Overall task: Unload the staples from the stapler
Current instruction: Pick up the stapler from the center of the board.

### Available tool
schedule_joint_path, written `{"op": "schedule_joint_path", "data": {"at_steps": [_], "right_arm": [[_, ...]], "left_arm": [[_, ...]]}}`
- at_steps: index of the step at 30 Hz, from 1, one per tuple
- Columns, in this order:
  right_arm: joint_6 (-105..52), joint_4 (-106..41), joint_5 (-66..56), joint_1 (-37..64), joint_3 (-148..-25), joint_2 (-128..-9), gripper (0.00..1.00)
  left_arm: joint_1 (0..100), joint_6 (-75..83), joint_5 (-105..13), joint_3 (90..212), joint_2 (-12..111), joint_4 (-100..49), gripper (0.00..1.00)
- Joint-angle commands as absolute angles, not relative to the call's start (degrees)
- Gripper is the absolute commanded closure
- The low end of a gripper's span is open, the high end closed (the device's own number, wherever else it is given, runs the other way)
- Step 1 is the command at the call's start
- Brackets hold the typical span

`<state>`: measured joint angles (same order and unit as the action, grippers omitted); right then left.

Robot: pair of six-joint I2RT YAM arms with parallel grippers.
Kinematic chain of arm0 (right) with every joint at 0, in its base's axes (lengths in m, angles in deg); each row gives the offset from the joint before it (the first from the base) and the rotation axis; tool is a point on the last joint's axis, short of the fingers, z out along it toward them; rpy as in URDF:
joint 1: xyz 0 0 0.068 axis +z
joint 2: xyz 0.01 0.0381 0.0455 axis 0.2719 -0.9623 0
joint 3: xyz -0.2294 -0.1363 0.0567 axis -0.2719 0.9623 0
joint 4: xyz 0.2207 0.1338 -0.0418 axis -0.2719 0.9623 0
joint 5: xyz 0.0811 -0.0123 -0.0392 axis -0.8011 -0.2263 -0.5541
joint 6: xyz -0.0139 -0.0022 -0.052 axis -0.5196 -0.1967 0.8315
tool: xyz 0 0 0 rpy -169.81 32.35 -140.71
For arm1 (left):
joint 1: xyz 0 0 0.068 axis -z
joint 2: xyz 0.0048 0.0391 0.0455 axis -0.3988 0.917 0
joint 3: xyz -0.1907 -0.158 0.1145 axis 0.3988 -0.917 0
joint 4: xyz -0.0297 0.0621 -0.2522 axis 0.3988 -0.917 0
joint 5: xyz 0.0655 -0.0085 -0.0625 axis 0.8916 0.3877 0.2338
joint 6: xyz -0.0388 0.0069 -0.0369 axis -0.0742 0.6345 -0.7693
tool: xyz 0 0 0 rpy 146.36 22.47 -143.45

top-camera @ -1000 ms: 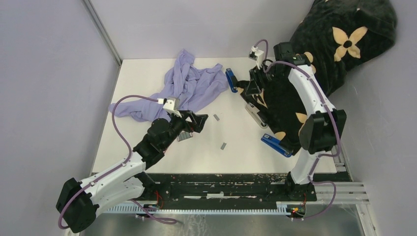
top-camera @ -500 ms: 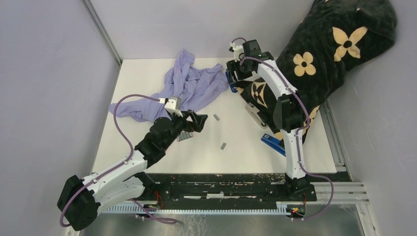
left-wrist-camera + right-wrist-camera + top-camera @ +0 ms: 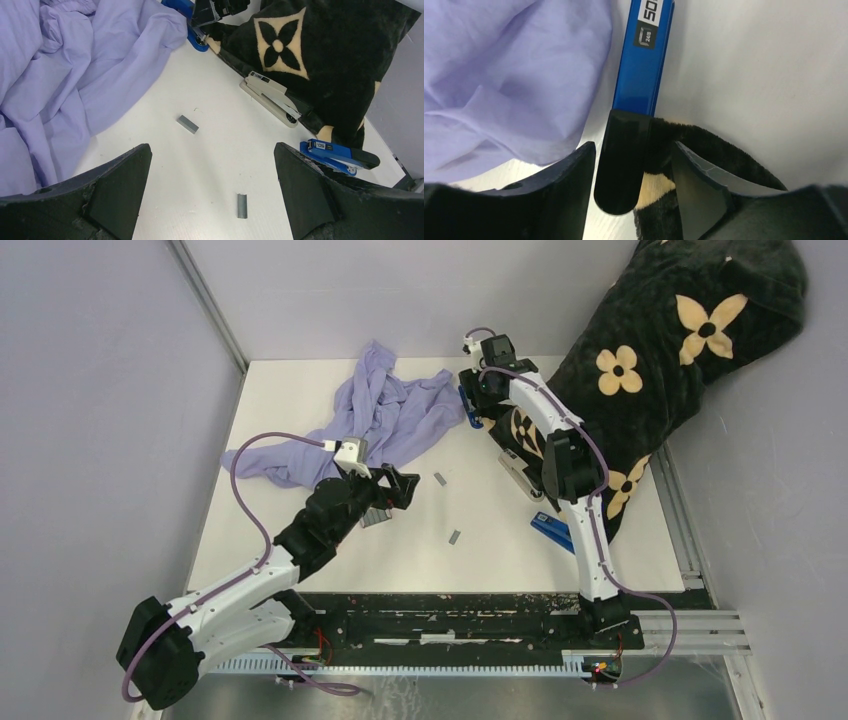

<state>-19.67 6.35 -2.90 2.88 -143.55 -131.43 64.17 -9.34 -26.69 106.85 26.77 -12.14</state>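
a white counter fills a corner between plain lilac-grey walls, under even, soft light. a metal strip runs along the left wall's corner. a scuffed black rail edges the near side.

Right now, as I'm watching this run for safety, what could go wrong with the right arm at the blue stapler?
1. The open right end effector straddles the blue stapler at its black end, but the black blanket lies between the fingers too. Closing may pinch fabric with it.
2. The purple cloth lies against the stapler's other side and could snag or drag on lifting.
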Motion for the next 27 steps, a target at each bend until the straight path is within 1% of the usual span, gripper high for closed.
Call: {"op": "schedule_joint_path", "data": {"at_steps": [1,3,5,11,13,20,27], "right_arm": [[-19.02,1.36,1.85,4.68,-147.04,-132.45,0.41],[-18.54,0.58,3.87,5.12,-147.05,-132.62,0.48],[-18.13,0.36,5.49,5.62,-147.15,-132.58,0.58],[-19.06,1.65,6.75,5.64,-146.19,-130.2,0.92],[-21.05,2.16,4.46,5.01,-145.07,-127.8,0.99],[-28.46,1.21,-5.22,2.03,-136.8,-115.89,0.99],[-35.62,-0.75,-19.2,-1.83,-124.95,-106.37,0.99]], "left_arm": [[63.72,-9.77,-25.14,109.33,26.77,-11.13,0.01],[63.75,-9.61,-25.19,109.52,27.01,-11.31,0.01],[63.73,-9.44,-25.2,109.69,27.12,-11.32,0.01],[63.58,-8.8,-25.75,110.65,27.7,-11.14,0.01],[63.58,-8.75,-25.98,110.87,27.69,-11.1,0.01],[63.59,-10.38,-27.01,109.92,26.55,-9.1,0.01],[63.51,-12.55,-27.71,107.89,25.81,-5.55,0.01]]}}
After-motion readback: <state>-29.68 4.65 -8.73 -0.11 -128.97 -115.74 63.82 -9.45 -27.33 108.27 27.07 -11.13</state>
